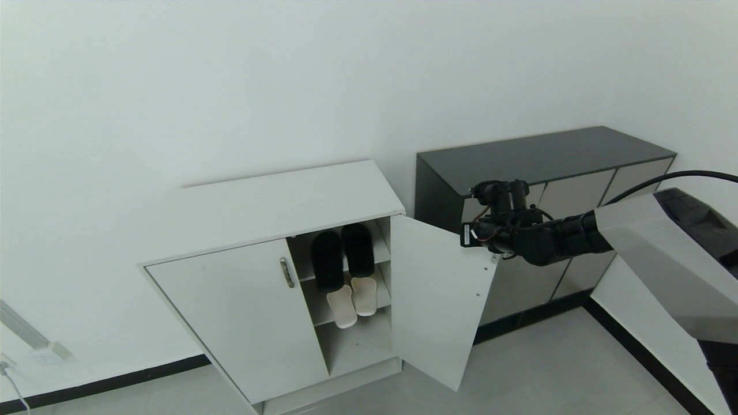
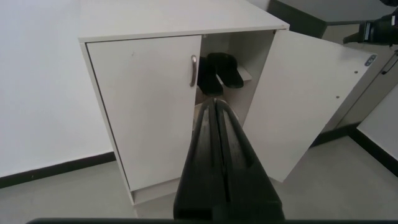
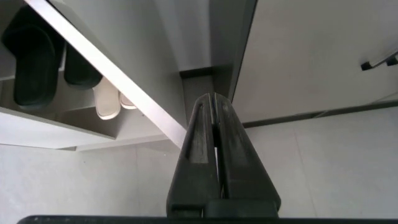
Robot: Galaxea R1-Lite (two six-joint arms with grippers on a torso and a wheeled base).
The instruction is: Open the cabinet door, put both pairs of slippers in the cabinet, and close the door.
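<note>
1. The white cabinet point(image 1: 288, 199) stands at lower centre of the head view. Its open door point(image 1: 438, 300) swings out toward the right, and the closed door point(image 1: 242, 317) with its handle point(image 1: 286, 272) is on the left.
2. Both pairs are already inside, with the black slippers point(image 1: 343, 253) on the upper shelf and the cream slippers point(image 1: 353, 300) on the shelf below.
3. The right claw point(image 3: 215, 102) is pinched together and holds nothing. It sits by the open door's upper outer corner, and whether it touches the door cannot be told.
4. The left claw point(image 2: 216, 106) is likewise pinched together and empty, facing the cabinet front from well apart.
5. Only closing seems left. The door looks like a stiff, light, smooth panel on hinges, so a push on its far face near the free edge should swing it easily. A push nearer the hinge would take more force.
6. The room has a pale grey floor point(image 1: 548, 369) and a plain white wall point(image 1: 230, 86). A dark sideboard point(image 1: 542, 155) stands just beside the cabinet, right of centre.
</note>
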